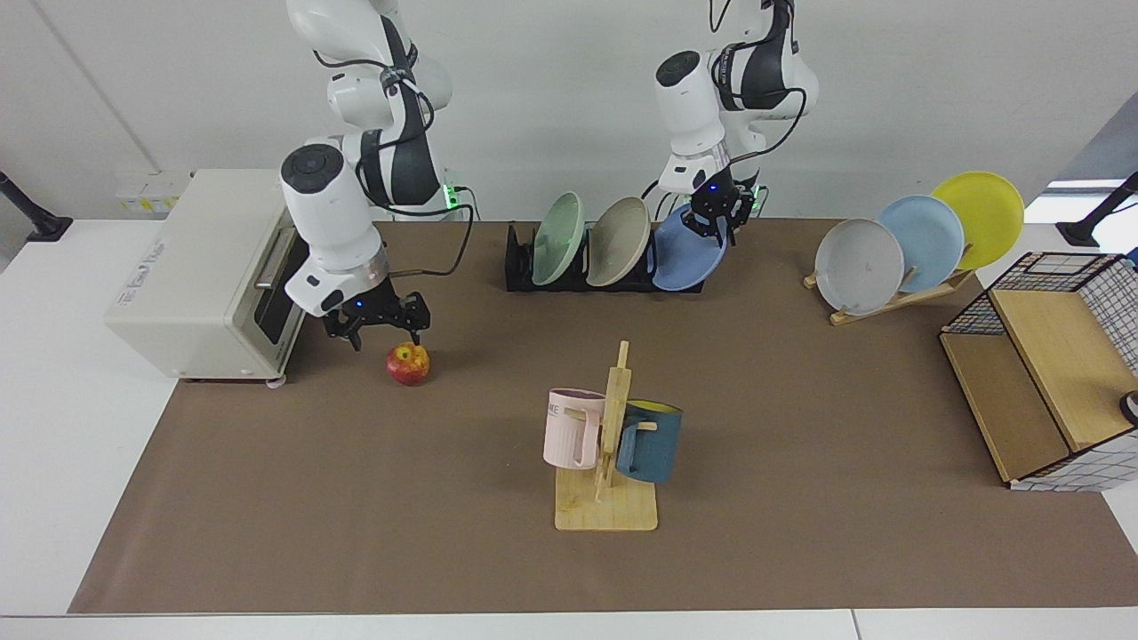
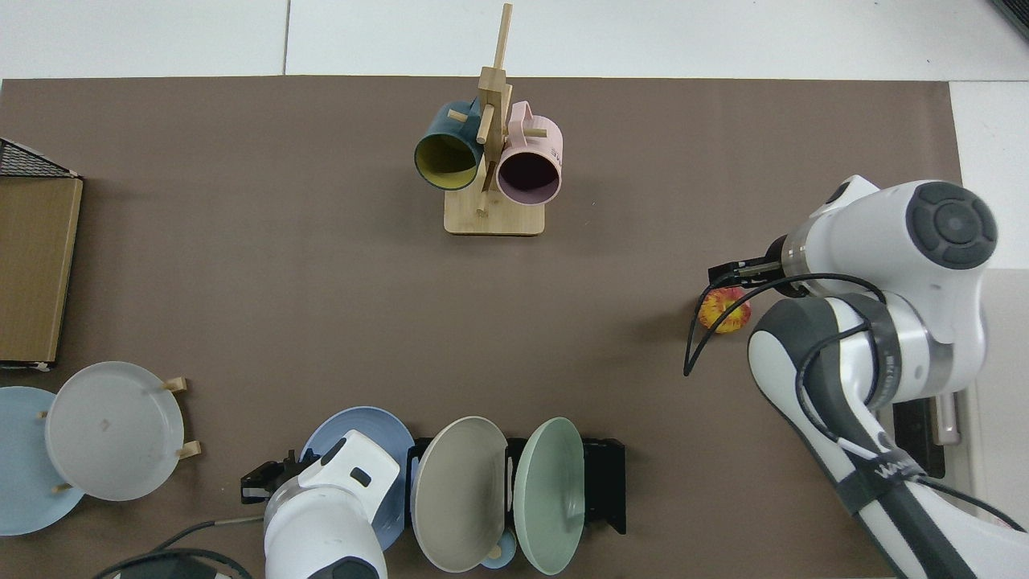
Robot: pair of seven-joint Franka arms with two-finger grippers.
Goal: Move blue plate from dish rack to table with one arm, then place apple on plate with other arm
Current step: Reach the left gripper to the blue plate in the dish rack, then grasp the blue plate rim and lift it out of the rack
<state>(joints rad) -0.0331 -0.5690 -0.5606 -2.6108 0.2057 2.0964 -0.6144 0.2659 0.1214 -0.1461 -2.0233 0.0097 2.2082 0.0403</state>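
While the right pincer [image 1: 378,331] is hovering spread just beside the apple [image 1: 408,364], the left pincer [image 1: 717,224] is pinching the blue plate [image 1: 683,258] at its upper rim in the dish rack [image 1: 519,267].

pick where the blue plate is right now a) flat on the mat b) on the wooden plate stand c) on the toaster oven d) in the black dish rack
d: the blue plate leans in the end slot of the dish rack, with the left gripper at its top rim.
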